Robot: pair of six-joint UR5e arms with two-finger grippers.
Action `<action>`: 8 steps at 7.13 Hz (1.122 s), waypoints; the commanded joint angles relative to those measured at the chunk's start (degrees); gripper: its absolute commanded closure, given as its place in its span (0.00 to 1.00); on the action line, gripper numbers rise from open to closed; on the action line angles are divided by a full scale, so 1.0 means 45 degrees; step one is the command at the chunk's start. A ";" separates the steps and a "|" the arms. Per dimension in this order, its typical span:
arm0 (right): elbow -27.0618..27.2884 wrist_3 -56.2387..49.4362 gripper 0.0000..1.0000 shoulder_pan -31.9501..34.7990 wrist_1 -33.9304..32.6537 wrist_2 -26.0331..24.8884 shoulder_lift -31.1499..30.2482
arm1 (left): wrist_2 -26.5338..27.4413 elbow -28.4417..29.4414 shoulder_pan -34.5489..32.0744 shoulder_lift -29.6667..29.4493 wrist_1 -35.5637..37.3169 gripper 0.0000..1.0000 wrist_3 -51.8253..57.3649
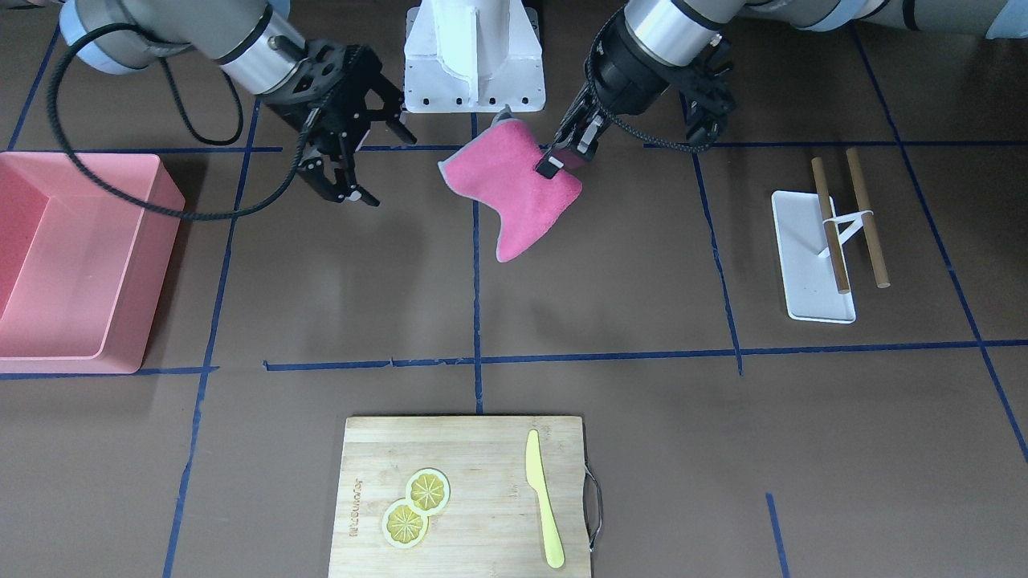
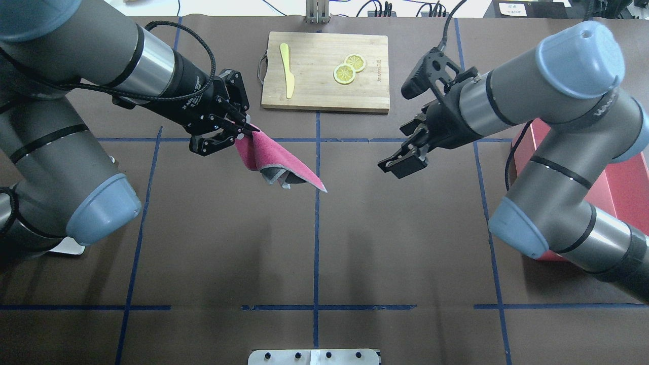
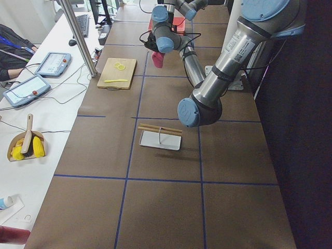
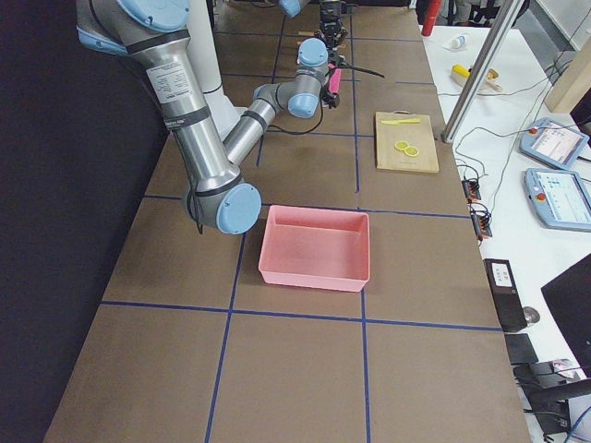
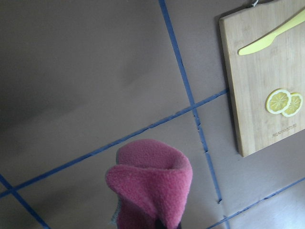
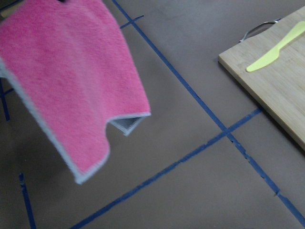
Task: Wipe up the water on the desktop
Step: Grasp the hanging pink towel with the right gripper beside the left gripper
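My left gripper (image 1: 554, 164) is shut on the top edge of a pink cloth with a grey rim (image 1: 514, 193). The cloth hangs in the air above the brown desktop (image 1: 610, 281), near the middle blue tape line. It also shows in the overhead view (image 2: 276, 162), the left wrist view (image 5: 152, 186) and the right wrist view (image 6: 66, 81). My right gripper (image 1: 376, 167) is open and empty, held above the desktop a short way from the cloth (image 2: 400, 165). I cannot make out any water on the desktop.
A wooden cutting board (image 1: 466, 449) with two lemon slices (image 1: 416, 506) and a yellow knife (image 1: 543, 498) lies at the far edge. A pink bin (image 1: 120, 305) stands on my right side. A white tray (image 1: 803, 265) with wooden sticks lies on my left.
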 commanded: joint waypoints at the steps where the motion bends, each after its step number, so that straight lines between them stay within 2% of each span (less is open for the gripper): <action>1: 0.0283 0.0048 0.01 -0.1243 0.0020 -0.1587 0.0246 | 0.0083 0.0314 0.0045 -0.0275 -0.0224 0.98 -0.0676; 2: 0.0264 0.0048 0.01 -0.1519 0.0000 -0.2079 0.0402 | 0.0083 0.0217 0.0413 -0.0275 -0.0243 0.98 -0.0697; 6: 0.0244 0.0048 0.01 -0.1522 0.0020 -0.2084 0.0403 | 0.0083 0.0099 0.0983 -0.0294 -0.1200 0.98 -0.1635; 7: 0.0205 -0.0010 0.21 -0.1522 0.0020 -0.2026 0.0384 | 0.0083 0.0079 0.0983 -0.0295 -0.1200 0.98 -0.1616; 8: 0.0224 0.0067 0.65 -0.1503 0.0039 -0.1948 0.0345 | 0.0083 0.0079 0.0983 -0.0275 -0.1200 0.98 -0.1596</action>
